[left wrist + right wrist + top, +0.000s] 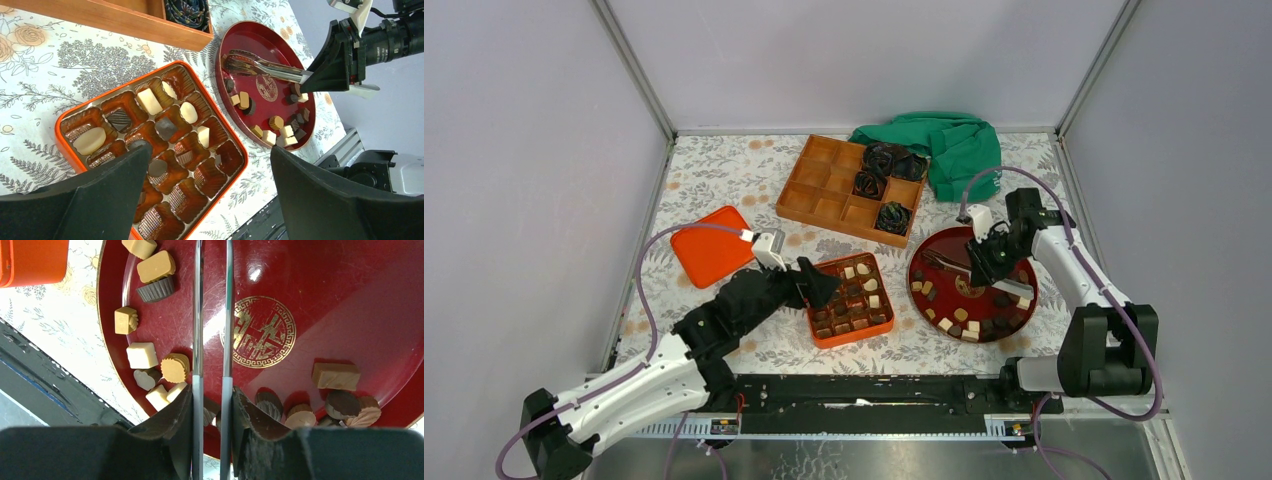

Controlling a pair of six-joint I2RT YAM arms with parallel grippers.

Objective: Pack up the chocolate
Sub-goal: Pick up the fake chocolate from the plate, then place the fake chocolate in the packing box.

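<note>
Several chocolate pieces [969,325], dark, tan and cream, lie along the near rim of a round red plate [924,285]; they also show in the right wrist view [142,355]. My right gripper [986,255] is shut on metal tongs [198,315] held above that plate [320,300], tips open and empty. An orange box [885,320] with ribbed brown cups holds several chocolates [149,101]; other cups are empty. My left gripper [819,285] hovers open and empty over the box's left side; in the left wrist view [210,200] its fingers [105,190] straddle the box [65,125].
A wooden divided tray [809,190] with black crinkled rosettes [886,160] stands at the back. A green cloth [959,150] lies behind the plate. The orange lid [712,245] lies left of the box. A black rail runs along the near edge [874,390].
</note>
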